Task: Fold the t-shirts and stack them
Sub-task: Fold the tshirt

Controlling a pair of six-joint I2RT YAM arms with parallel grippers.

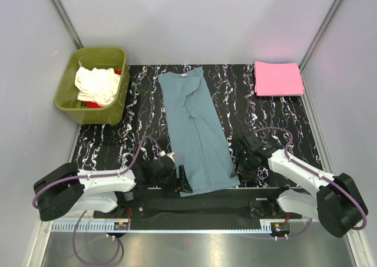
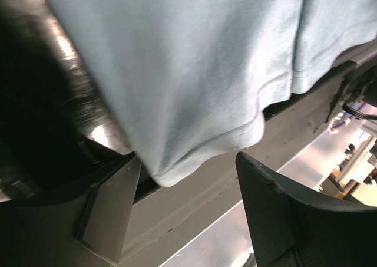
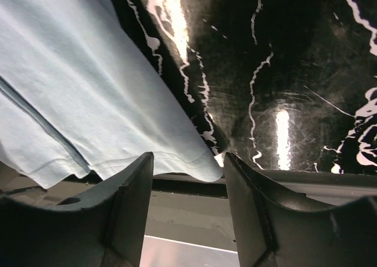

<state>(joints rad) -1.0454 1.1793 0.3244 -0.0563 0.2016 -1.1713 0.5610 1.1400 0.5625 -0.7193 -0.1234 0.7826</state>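
Note:
The blue-grey t-shirt (image 1: pixel 197 131) lies folded lengthwise as a long strip on the black marbled table (image 1: pixel 265 119), with its hem over the near edge. My left gripper (image 1: pixel 181 180) is open at the hem's near left corner. In the left wrist view that corner (image 2: pixel 177 102) hangs between the open jaws of the gripper (image 2: pixel 188 187). My right gripper (image 1: pixel 240 165) is open at the near right corner. The right wrist view shows that corner (image 3: pixel 118 90) just ahead of the gripper (image 3: pixel 188 181). The pink t-shirt (image 1: pixel 278 78) lies folded at the back right. The cream-white t-shirt (image 1: pixel 97 84) and the red one (image 1: pixel 91 104) are in the tub.
The olive-green tub (image 1: pixel 70 105) stands at the back left. A metal frame rail (image 2: pixel 235 161) runs just below the table's near edge, also visible in the right wrist view (image 3: pixel 194 211). Grey walls enclose the table on three sides.

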